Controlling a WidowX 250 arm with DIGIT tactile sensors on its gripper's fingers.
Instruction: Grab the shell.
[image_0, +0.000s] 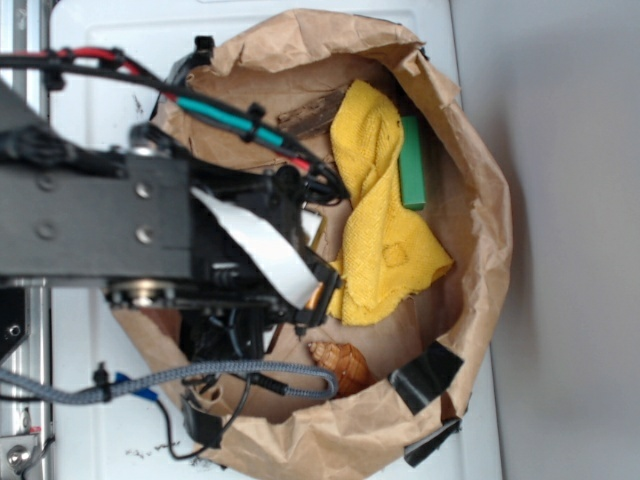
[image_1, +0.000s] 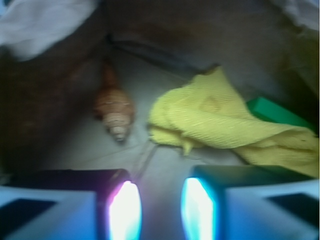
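The black WidowX arm reaches from the left of the exterior view over the rolled rim of a crumpled brown paper bag, its wrist pointing into the bag. The black gripper sits low inside, near the bag's middle. In the wrist view the two fingers stand spread apart with a bare strip of bag floor between them, and they pinch nothing.

Inside the bag lies one small glossy orange-brown spiral shell with ridged whorls. It rests on the floor ahead of the fingers and off to the side of the left one, apart from both, its narrow end turned toward them. One crumpled yellow cloth lies ahead of the right finger, just beside the shell but not touching it. One flat green block shows beyond the cloth, partly covered by it. One dark brown flat wood piece lies at the far edge of the cloth, near the cables.

The exterior view alone shows the arm, most of the bag's rim, the black tape patches on its wall and the wood piece; there the shell is partly hidden behind a grey braided cable. The wrist view, blurred, alone shows the gap between the fingers and the whole shell.
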